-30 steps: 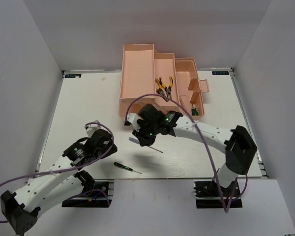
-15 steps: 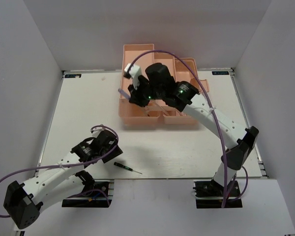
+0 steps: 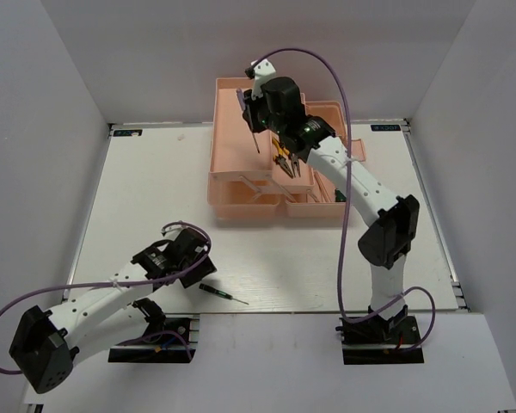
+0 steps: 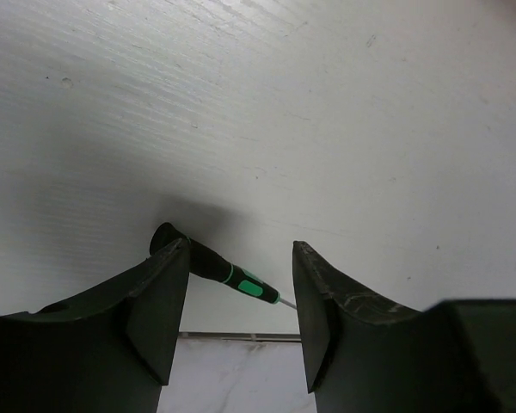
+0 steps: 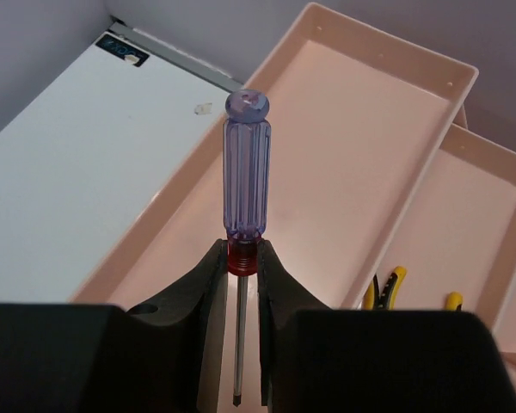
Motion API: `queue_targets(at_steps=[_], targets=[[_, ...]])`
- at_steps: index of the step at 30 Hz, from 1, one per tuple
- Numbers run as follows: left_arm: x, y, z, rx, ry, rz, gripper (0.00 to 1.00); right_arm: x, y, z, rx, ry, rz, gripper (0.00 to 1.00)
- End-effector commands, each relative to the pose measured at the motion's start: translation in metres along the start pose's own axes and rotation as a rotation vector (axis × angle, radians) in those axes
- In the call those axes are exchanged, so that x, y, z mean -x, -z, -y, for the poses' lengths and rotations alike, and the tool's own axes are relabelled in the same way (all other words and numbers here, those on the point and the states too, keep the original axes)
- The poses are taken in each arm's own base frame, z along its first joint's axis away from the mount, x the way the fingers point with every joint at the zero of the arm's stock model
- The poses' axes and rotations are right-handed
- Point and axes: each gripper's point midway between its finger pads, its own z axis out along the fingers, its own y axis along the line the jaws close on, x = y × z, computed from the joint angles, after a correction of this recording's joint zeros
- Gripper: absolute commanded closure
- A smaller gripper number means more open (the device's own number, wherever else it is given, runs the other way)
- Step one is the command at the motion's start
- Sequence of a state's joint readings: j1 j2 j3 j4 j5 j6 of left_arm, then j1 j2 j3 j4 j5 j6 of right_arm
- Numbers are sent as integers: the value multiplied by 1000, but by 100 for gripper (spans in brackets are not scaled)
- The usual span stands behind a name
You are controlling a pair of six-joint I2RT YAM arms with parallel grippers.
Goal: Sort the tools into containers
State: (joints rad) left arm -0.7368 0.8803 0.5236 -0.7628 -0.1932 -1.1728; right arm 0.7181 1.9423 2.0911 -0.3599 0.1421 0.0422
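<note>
**Purple screwdriver [image 5: 243, 172] poised over the big tray [image 5: 344, 138]**

Right gripper [image 5: 239, 262] is clamped on its red collar, handle pointing away from the wrist, directly above that salmon-pink tray; letting go looks like the next move. Left gripper [image 4: 241, 275] hangs half open, holding nothing, over the dark green screwdriver [image 4: 215, 268] on the table [image 4: 327, 103]. Its long axis runs finger to finger, so the wrist probably must turn.

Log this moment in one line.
right fingers: shut on purple screwdriver, over big tray | left fingers: open, by dark screwdriver on table | pliers: in middle tray
</note>
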Motion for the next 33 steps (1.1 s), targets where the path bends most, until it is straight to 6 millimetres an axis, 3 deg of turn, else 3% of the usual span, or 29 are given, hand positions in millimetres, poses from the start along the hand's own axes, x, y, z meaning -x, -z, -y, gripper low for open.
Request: queue_targets(at_steps=[1, 2, 4, 6, 8, 9, 12, 13, 15, 16, 21, 22, 23, 25, 26, 29, 30, 33], targets=[[-3, -7, 0, 14, 47, -12, 39, 23, -16, 8, 3, -44, 105, 100], [-4, -9, -1, 23, 57, -16, 39, 18, -20, 17, -8, -49, 96, 100], [-10, -12, -3, 43, 44, -38, 39, 9, -28, 15, 32, -45, 79, 99], [-9, -12, -1, 48, 52, -40, 39, 4, -30, 24, 31, -62, 62, 74], [-11, -13, 0, 44, 53, -48, 39, 6, -27, 26, 50, -71, 60, 56], [-13, -14, 0, 50, 52, -54, 39, 8, -21, 24, 87, -84, 55, 51], [-12, -16, 5, 52, 70, -54, 38, 10, -11, 38, 89, -114, 45, 48], [-14, -15, 6, 49, 71, -57, 38, 21, 1, 35, 109, -127, 63, 48], [-11, -15, 5, 94, 82, -52, 38, 11, 6, 49, 88, -145, 35, 48], [-10, -11, 12, 94, 85, -56, 38, 21, 19, 52, 87, -159, 54, 48], [-2, -3, 11, 182, 54, -31, 36, 10, 42, 86, 42, -215, 48, 48], [3, -1, 15, 178, 55, -14, 36, -11, 40, 93, 33, -231, 6, 48], [4, 3, 17, 168, 46, -4, 36, -4, 48, 98, 31, -241, 32, 48], [11, 7, 22, 154, 50, 21, 36, -13, 51, 109, 25, -268, 18, 48], [12, 12, 21, 154, 50, 21, 36, -26, 54, 104, 47, -285, -2, 48], [2, 17, 21, 163, 59, -22, 36, -48, 63, 109, 55, -310, -28, 48], [-4, 16, 13, 189, 65, -39, 36, -61, 65, 110, 53, -318, -52, 48], [-18, 11, 6, 208, 64, -84, 36, -72, 79, 113, 64, -341, -57, 47]])
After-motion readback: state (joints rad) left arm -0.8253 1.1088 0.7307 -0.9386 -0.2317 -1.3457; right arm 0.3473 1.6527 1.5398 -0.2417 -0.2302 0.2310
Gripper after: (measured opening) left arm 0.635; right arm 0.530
